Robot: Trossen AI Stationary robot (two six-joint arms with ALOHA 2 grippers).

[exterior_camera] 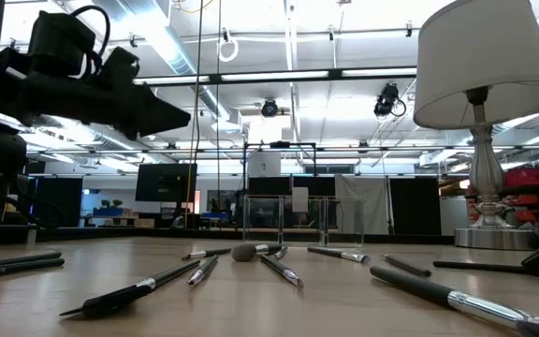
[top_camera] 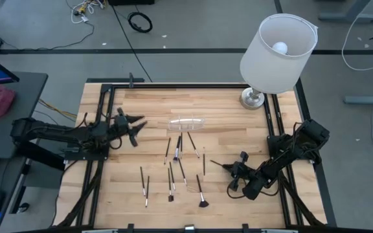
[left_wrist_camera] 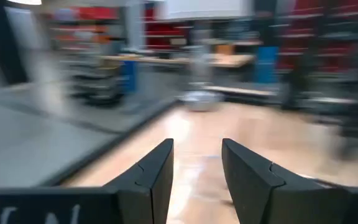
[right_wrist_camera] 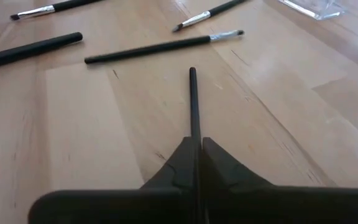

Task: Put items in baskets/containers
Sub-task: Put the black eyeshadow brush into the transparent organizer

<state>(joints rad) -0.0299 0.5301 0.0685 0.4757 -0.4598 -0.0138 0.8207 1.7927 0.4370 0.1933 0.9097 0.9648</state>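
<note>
Nearest the table's front edge on the right side, the right gripper (right_wrist_camera: 196, 146) sits low over the wooden table (top_camera: 238, 123), its two dark fingers pressed together on the end of a thin dark brush handle (right_wrist_camera: 193, 102) that sticks straight out ahead of them; from above, this brush (top_camera: 217, 164) points from the right gripper (top_camera: 232, 169) toward the table's middle. The right arm folds back toward the right edge of the table. Loose makeup brushes (top_camera: 171, 178) lie scattered flat across the table's centre, one of them fan-shaped (top_camera: 201, 197) near the front. Just beyond them the clear plastic container (top_camera: 187, 123) stands upright; whether anything is inside it cannot be made out. At the left, about level with the container, the left gripper (top_camera: 133, 128) is raised above the wood, fingers parted and holding nothing, pointing toward the container. Its wrist view is blurred, showing the two spread fingers (left_wrist_camera: 157, 171), pale tabletop and the room beyond. At the far right corner stands a lamp (top_camera: 274, 52) with a white shade, its top cut off in the low view.
</note>
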